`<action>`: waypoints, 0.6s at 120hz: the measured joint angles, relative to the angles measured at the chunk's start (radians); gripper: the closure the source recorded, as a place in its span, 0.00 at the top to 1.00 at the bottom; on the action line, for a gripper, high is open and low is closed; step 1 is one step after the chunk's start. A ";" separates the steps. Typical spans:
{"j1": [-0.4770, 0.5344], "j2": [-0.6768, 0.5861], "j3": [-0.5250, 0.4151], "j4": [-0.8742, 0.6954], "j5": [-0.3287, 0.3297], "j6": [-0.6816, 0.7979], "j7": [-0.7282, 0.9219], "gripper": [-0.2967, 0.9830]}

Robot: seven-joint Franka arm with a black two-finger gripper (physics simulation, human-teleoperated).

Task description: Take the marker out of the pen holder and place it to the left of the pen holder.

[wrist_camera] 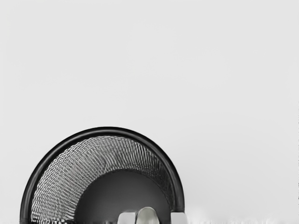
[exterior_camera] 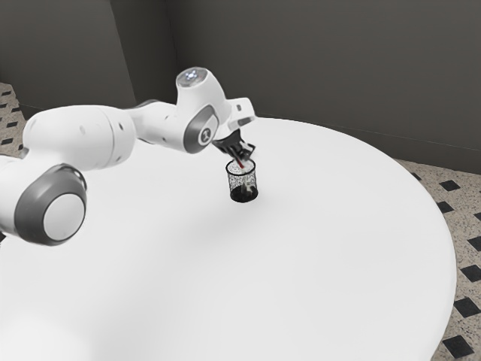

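One marker (exterior_camera: 241, 163) stands inside one pen holder (wrist_camera: 108, 129), its upper end between the two fingers of the tool (exterior_camera: 243, 156). The fingers are parted around it, with a dark gap between the marker and one of the pale pads (wrist_camera: 178, 218), so the tool is not clamped on it. The pen holder is a round cup of fine black wire mesh, with a smooth, thick black rim and a solid dark base; it stands upright on one smooth, matte white bench (exterior_camera: 338, 241) with a curved edge. The exterior view shows a red stretch of the marker just under the tool and a greyish part lower down, seen through the mesh. It also gives the single arm (exterior_camera: 79, 139), glossy white with grey rounded joint covers, plain dark grey walls (exterior_camera: 301, 68), and a speckled beige floor (exterior_camera: 432, 174) set with many dark diamonds. The wrist view looks down into the pen holder, showing its rippled mesh, the flat round base and the marker's pale, rounded end.
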 joint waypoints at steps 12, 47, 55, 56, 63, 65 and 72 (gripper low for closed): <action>0.002 -0.050 0.001 -0.045 0.007 0.000 -0.010 0.17; -0.008 -0.334 0.026 -0.256 0.018 -0.004 -0.040 0.15; -0.008 -0.379 0.033 -0.266 0.028 -0.008 -0.045 0.15; -0.008 -0.383 0.034 -0.266 0.032 -0.008 -0.046 0.15; 0.000 -0.402 0.038 -0.269 0.049 -0.011 -0.050 0.15; 0.003 -0.404 0.038 -0.269 0.053 -0.012 -0.051 0.15; 0.018 -0.403 0.039 -0.269 0.062 -0.014 -0.051 0.15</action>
